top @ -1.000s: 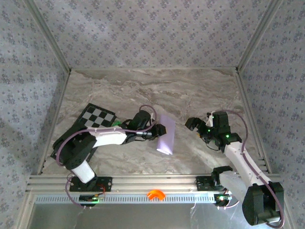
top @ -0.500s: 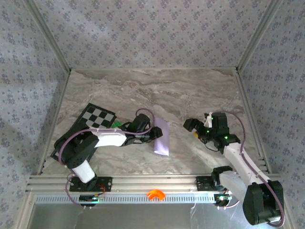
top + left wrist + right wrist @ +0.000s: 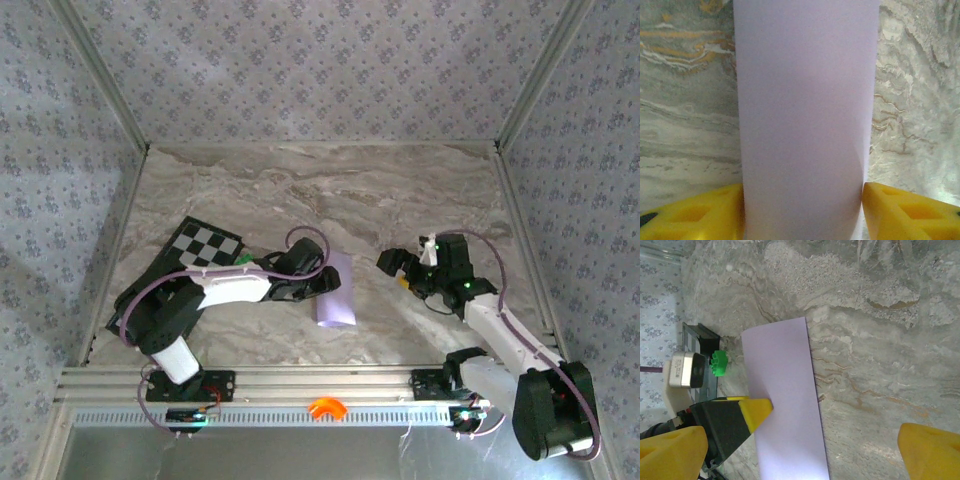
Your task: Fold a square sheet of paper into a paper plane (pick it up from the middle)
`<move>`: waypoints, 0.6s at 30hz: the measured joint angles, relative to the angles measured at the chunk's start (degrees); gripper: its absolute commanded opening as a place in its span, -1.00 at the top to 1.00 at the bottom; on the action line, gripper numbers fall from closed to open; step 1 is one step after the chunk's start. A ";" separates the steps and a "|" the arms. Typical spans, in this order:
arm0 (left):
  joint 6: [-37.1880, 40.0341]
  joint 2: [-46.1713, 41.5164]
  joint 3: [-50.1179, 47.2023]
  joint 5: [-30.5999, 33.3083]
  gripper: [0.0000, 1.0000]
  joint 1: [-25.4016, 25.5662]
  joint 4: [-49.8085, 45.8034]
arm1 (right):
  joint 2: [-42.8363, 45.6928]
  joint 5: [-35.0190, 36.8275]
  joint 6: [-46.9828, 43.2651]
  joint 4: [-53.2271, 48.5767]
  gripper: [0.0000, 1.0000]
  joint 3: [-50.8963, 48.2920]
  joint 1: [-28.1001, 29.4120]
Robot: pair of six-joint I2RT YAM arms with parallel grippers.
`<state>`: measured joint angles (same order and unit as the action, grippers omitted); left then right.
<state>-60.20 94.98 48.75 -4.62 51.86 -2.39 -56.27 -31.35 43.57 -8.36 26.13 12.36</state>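
Over on the left, the left gripper [image 3: 318, 284] has just spread its jaws, so the folded square sheet of paper [image 3: 337, 292] now lies flat on the table [image 3: 430, 195] between them, seemingly released. Right of it, the right gripper [image 3: 392, 264] hovers wide open and empty, well placed for the next crease.

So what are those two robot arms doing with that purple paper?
They're making a paper plane. The lilac paper lies on the marble table as a long narrow strip, not yet a pointed dart. The left gripper is at the strip's left edge, its yellow fingers apart with the paper between them. The right gripper hangs wide open to the right of the paper, not touching it. A checkered board and a small green block sit off to the left.
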 measured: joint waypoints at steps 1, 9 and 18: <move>0.61 0.00 0.90 0.81 -0.25 0.33 -1.55 | 0.00 0.00 0.00 0.09 -1.00 0.00 0.07; 2.99 -1.81 2.19 6.64 -0.19 1.42 -8.28 | -0.46 0.00 0.02 1.68 -1.00 0.00 0.94; 3.39 -2.73 -0.61 8.79 -0.15 0.92 -9.03 | -3.41 -0.04 0.79 4.63 -0.81 -0.13 3.80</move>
<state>-56.82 92.25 48.14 4.16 52.77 -11.42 -59.68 -31.40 44.36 -3.73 26.00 16.16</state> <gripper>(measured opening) 0.574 0.956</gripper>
